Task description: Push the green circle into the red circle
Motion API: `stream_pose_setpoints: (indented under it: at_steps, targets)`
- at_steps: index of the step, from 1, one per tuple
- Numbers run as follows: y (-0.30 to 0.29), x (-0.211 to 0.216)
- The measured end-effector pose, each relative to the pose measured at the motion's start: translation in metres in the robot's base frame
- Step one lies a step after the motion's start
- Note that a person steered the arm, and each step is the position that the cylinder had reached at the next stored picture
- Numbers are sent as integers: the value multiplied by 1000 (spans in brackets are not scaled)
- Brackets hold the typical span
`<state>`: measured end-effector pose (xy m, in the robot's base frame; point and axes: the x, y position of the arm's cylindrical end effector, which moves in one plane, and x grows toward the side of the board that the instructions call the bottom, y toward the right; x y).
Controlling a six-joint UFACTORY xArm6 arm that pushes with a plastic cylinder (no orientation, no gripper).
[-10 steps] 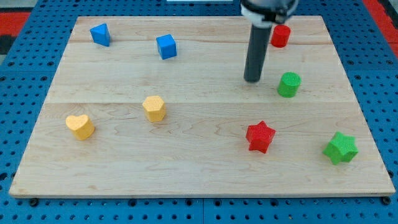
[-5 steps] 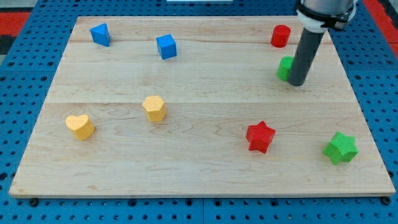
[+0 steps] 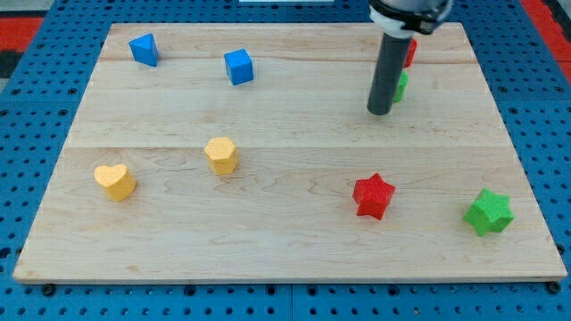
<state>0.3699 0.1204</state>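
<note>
My tip point(image 3: 379, 111) on wooden board point(image 3: 268, 232), toward view's top right. Green circle point(image 3: 402, 86) just right of rod, mostly hidden behind it. Red circle point(image 3: 409, 51) directly above green circle, close; contact unclear. Red star point(image 3: 373, 195) below tip; green star point(image 3: 488, 211) right of red star.

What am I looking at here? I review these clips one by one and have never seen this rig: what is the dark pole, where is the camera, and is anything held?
One camera looks down at a slant on a wooden board; where it is mounted is not on record. The dark pole is the robot arm's rod; it has no gripper, so nothing is held, it only pushes. My tip sits just left of the green circle, which the rod largely hides; the red circle peeks out right above it. Also on the board: a blue triangle-like block, blue cube, yellow hexagon, yellow heart, red star, green star.
</note>
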Motion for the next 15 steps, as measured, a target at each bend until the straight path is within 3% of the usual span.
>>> stream_pose_setpoints:
  at_steps: [5,7,9,13,14,15]
  targets:
    - [40,-32]
    - [55,1]
    - [94,-24]
    - [74,-44]
    - [63,-24]
    - [-14,16]
